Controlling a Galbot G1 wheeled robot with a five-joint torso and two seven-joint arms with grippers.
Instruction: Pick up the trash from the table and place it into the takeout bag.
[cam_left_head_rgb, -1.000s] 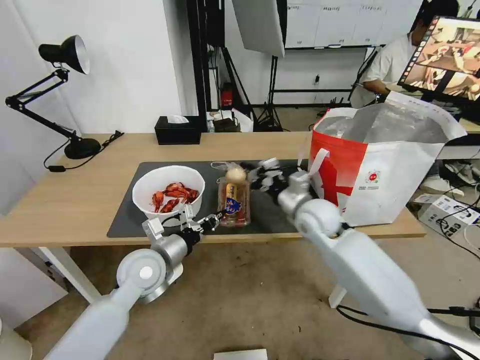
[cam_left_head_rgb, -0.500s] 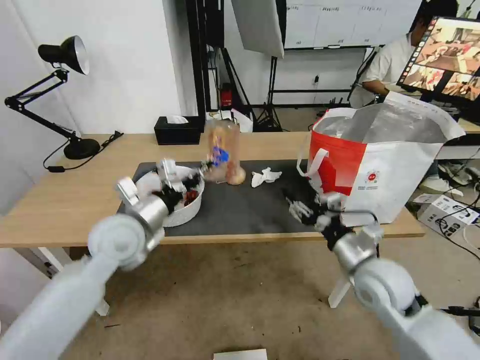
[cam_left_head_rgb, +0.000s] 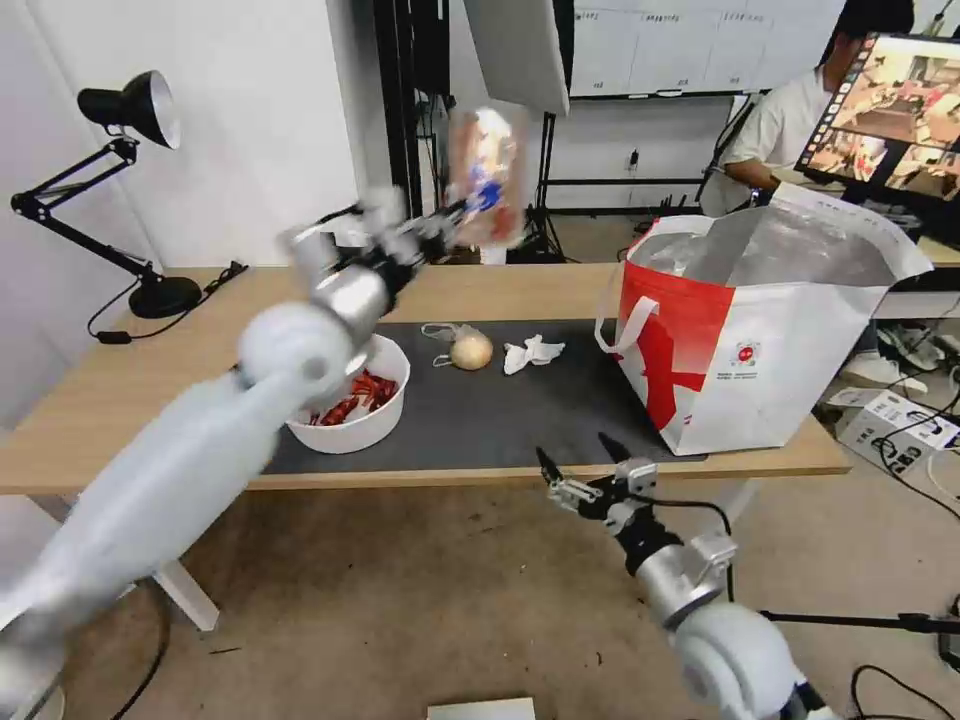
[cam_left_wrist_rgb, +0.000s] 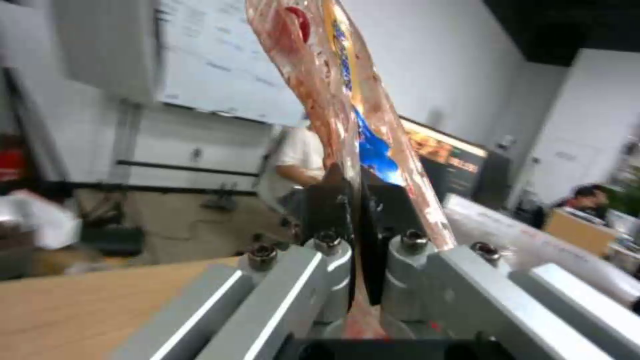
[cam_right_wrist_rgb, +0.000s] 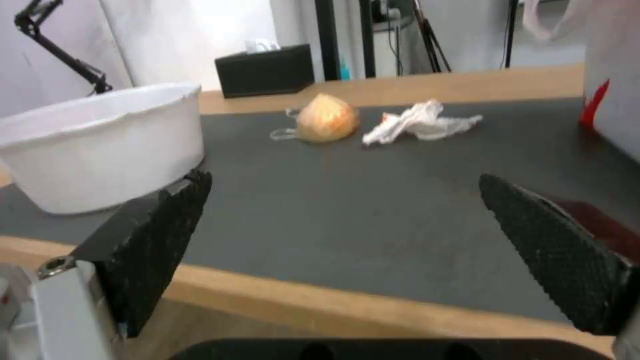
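Bare tan floor is seen nearest the camera, and above it, just short of the table's front edge, the right gripper (cam_left_head_rgb: 582, 470) is held low with its two black fingers (cam_right_wrist_rgb: 155, 240) spread wide and nothing between them. One long light-wood table (cam_left_head_rgb: 120, 400) is seen beyond, carrying one dark grey mat (cam_left_head_rgb: 500, 410). On the mat's left part one white round bowl (cam_left_head_rgb: 365, 425) of red crayfish shells is set, partly covered in the head view by the left arm. Farther back on the mat, one beige ball in a clear bag (cam_left_head_rgb: 468, 350) is seen, and just beside it on the right one crumpled white tissue (cam_left_head_rgb: 533, 353); the two are close but apart. At the table's right end one takeout bag (cam_left_head_rgb: 780, 340) stands upright with its mouth open, its red panel turned toward the mat and its silver lining shown. The left gripper (cam_left_head_rgb: 440, 222) is raised well above the table's far side, and its fingers (cam_left_wrist_rgb: 337, 202) are closed tight on the lower edge of one clear hinged plastic tray (cam_left_head_rgb: 487, 178), which is held upright in the air, smeared red inside and marked with a blue and orange label. At the back of the table one black tissue box (cam_right_wrist_rgb: 265, 70) and, at the far left, one black desk lamp (cam_left_head_rgb: 120, 130) are seen.
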